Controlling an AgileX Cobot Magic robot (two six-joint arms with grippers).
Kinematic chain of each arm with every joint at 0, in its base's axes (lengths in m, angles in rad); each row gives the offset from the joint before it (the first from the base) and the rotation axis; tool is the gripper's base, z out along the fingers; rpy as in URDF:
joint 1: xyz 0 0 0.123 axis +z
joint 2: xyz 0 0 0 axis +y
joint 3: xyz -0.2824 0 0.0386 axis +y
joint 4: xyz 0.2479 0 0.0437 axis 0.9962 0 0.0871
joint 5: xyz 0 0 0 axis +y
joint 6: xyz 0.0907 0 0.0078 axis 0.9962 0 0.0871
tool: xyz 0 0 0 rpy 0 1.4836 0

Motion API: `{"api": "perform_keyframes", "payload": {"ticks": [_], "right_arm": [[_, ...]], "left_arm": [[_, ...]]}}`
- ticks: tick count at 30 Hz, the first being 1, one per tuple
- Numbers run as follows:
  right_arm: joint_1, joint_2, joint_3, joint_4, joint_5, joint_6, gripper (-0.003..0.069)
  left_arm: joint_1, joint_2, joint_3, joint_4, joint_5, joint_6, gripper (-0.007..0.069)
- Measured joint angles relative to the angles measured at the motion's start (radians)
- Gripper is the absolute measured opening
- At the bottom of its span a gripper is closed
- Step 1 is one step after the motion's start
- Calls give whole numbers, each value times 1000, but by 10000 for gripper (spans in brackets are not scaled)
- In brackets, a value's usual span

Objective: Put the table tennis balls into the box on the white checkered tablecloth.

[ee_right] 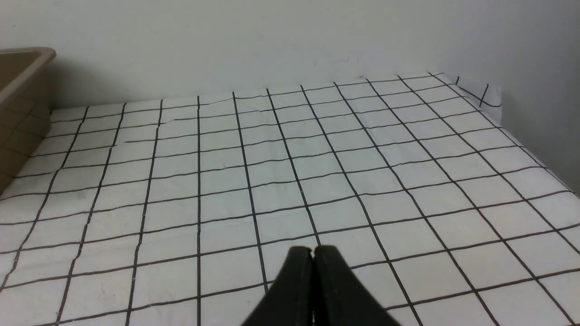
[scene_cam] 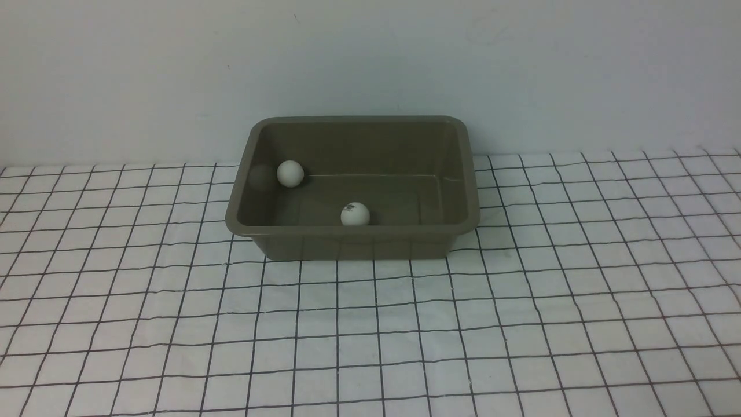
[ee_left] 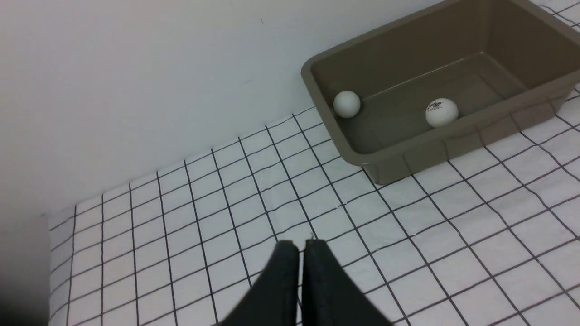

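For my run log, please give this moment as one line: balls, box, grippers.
plain ball and marked ball in box | box on tablecloth | left gripper shut, empty | right gripper shut, empty | task looks done

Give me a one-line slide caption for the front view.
Plain ball and marked ball lie apart inside the olive-grey box on the white checkered tablecloth.

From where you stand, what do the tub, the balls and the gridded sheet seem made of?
The box looks like moulded plastic, olive-grey, slightly glossy: rounded corners, and its wall faintly mirrors a ball. The plain ball and the marked ball look like matte white plastic, evenly smooth. The tablecloth is probably fabric, matte; its wrinkles show softness.
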Motion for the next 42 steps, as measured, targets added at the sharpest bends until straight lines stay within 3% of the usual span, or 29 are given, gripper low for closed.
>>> {"api": "perform_keyframes", "payload": {"ticks": [13, 19, 33, 38, 42], "right_arm": [[0, 0, 0, 0, 0, 0, -10], [0, 0, 0, 0, 0, 0, -10], [0, 0, 0, 0, 0, 0, -10], [0, 0, 0, 0, 0, 0, -10], [0, 0, 0, 0, 0, 0, -10]], "left_arm": [[0, -361, 305, 35, -26, -64, -4], [0, -456, 331, 35, -24, -124, -4], [2, -465, 335, 38, -26, -137, -4], [111, -465, 414, 38, -197, -200, -4], [271, -465, 579, 32, -414, -263, -4]]}}
